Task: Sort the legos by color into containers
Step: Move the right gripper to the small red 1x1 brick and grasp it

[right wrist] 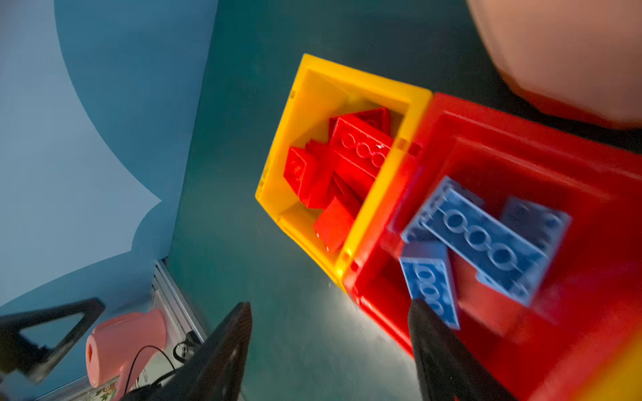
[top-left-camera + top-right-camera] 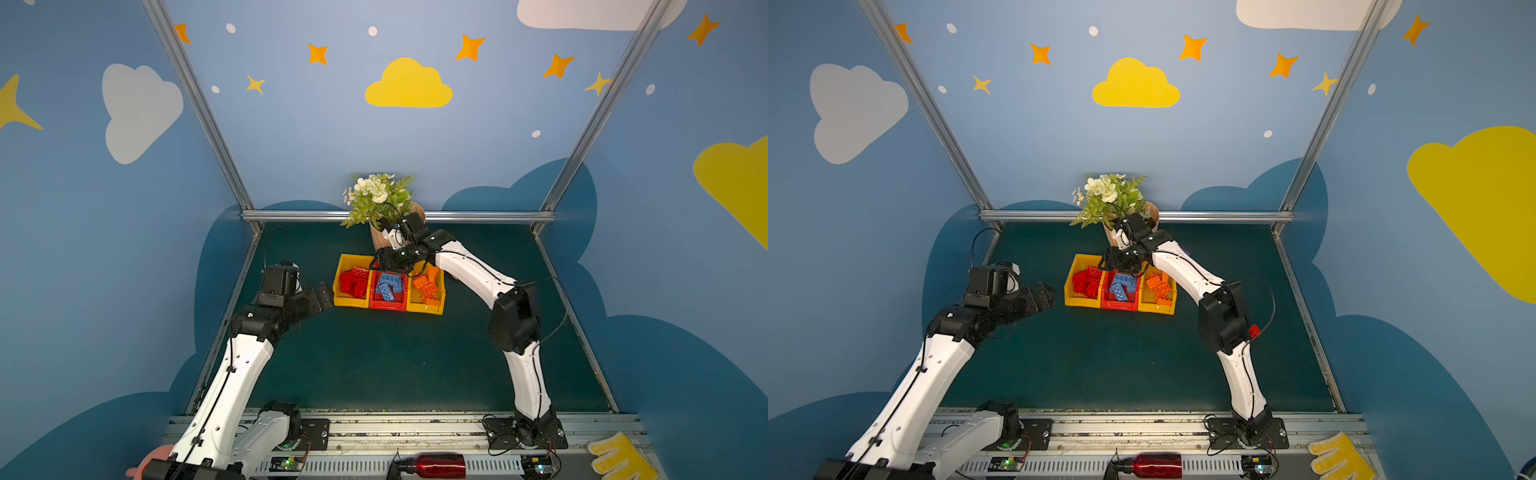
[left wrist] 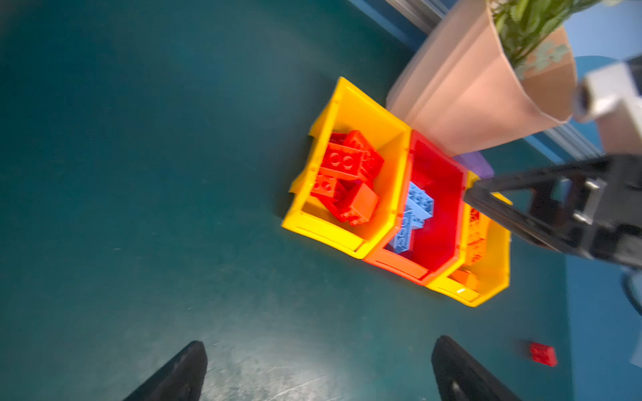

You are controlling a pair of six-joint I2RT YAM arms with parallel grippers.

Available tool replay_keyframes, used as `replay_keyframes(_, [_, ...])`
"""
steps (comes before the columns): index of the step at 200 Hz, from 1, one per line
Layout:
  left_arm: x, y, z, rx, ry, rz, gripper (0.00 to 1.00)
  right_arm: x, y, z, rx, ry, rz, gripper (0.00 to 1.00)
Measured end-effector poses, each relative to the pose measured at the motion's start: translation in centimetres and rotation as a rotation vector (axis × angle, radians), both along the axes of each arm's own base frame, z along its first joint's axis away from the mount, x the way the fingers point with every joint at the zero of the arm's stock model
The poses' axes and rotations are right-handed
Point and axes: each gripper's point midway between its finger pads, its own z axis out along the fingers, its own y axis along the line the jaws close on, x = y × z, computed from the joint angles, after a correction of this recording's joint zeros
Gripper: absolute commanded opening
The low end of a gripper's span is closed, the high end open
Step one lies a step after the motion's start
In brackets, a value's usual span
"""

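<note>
Three containers stand side by side at mid-table. The left yellow one (image 2: 351,302) holds red legos (image 2: 353,282), the red one (image 2: 387,306) holds light blue legos (image 2: 388,286), and the right yellow one (image 2: 424,308) holds orange legos (image 2: 426,286). My right gripper (image 2: 388,262) hangs over the red container's far end, open, with nothing between its fingers (image 1: 330,305); blue legos (image 1: 486,239) lie just beyond one fingertip. My left gripper (image 2: 326,293) stands open and empty just left of the containers (image 3: 320,342). One red lego (image 2: 1254,331) lies on the mat by the right arm's elbow.
A peach flower pot (image 2: 380,239) with a plant stands right behind the containers, close to my right wrist. Something purple (image 3: 474,163) lies right of the pot, behind the right yellow container. At the front rail lie a red bottle (image 2: 436,465) and a yellow glove (image 2: 619,457).
</note>
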Motion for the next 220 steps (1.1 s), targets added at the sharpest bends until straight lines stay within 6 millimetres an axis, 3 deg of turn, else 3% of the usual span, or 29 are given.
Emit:
replay_keyframes(18, [0.5, -2.0, -0.7, -0.029, 0.019, -0.056, 1.00, -1.3, -4.5, 1.1, -0.030, -0.010, -0.071, 0.70])
replay_keyframes(45, [0.8, -6.6, -2.1, -0.030, 0.053, -0.189, 1.00, -3.3, -14.1, 0.1, -0.102, 0.028, -0.263, 0.69])
replay_keyframes(73, [0.5, -13.2, -3.2, -0.028, 0.079, -0.366, 1.00, -6.8, -25.2, -2.7, -0.211, 0.102, -0.545, 0.70])
replay_keyframes(100, [-0.5, -20.6, -3.3, -0.030, 0.078, -0.552, 1.00, -11.0, -32.1, -3.7, -0.280, 0.129, -0.736, 0.72])
replay_keyframes(129, [-2.2, -27.2, -3.0, -0.020, 0.063, -0.730, 1.00, -13.5, -37.1, -4.0, -0.296, 0.140, -0.901, 0.83])
replay_keyframes(151, [-2.8, -30.0, -2.5, -0.022, 0.049, -0.800, 1.00, -14.8, -40.1, -5.3, -0.297, 0.190, -1.014, 0.86])
replay_keyframes(185, [-3.1, -30.6, -2.4, -0.022, 0.047, -0.820, 1.00, -16.1, -42.3, -8.4, -0.255, 0.336, -1.111, 0.87])
replay_keyframes(220, [-3.4, -29.8, -3.2, 0.002, 0.061, -0.805, 1.00, -15.4, -42.7, -10.1, -0.229, 0.412, -1.113, 0.86])
